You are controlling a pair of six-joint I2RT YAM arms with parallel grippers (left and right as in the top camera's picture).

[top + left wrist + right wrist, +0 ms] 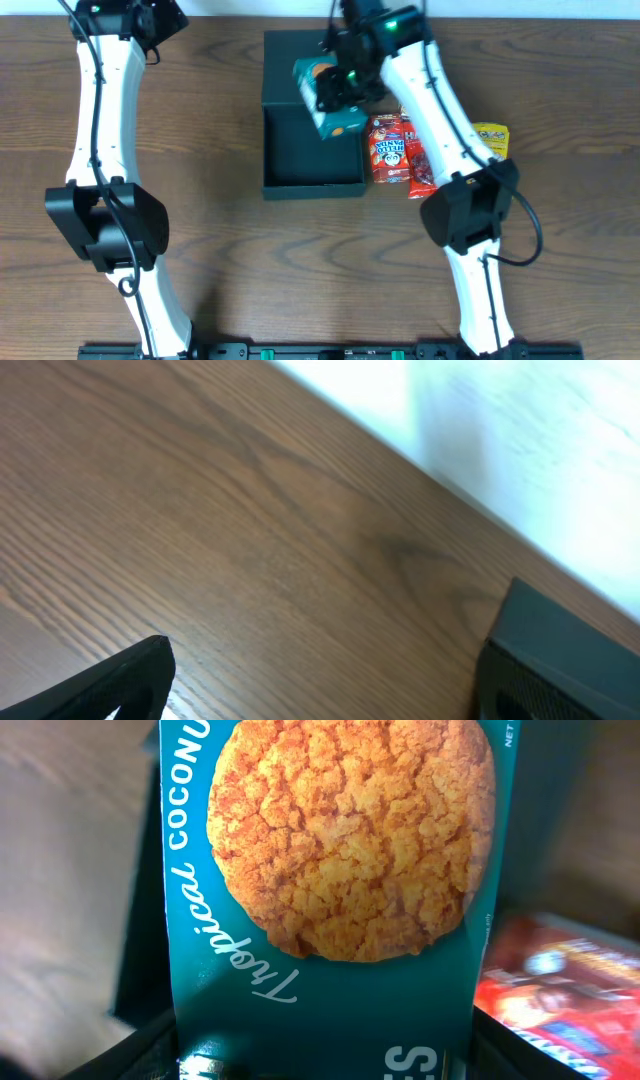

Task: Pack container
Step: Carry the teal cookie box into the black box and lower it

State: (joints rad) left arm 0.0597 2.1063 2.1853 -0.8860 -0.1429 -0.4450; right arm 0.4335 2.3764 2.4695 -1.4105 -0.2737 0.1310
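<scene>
On the table (220, 120), the matte black container (312, 150) lay open-flapped under a teal carton (335, 122) gripped by the right gripper (338, 95), while the left gripper (330, 680) gaped wide.

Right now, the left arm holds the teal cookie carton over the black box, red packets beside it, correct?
No, the right end effector holds the teal cookie carton over the black box, red packets beside it; the overhead view shows this.
</scene>
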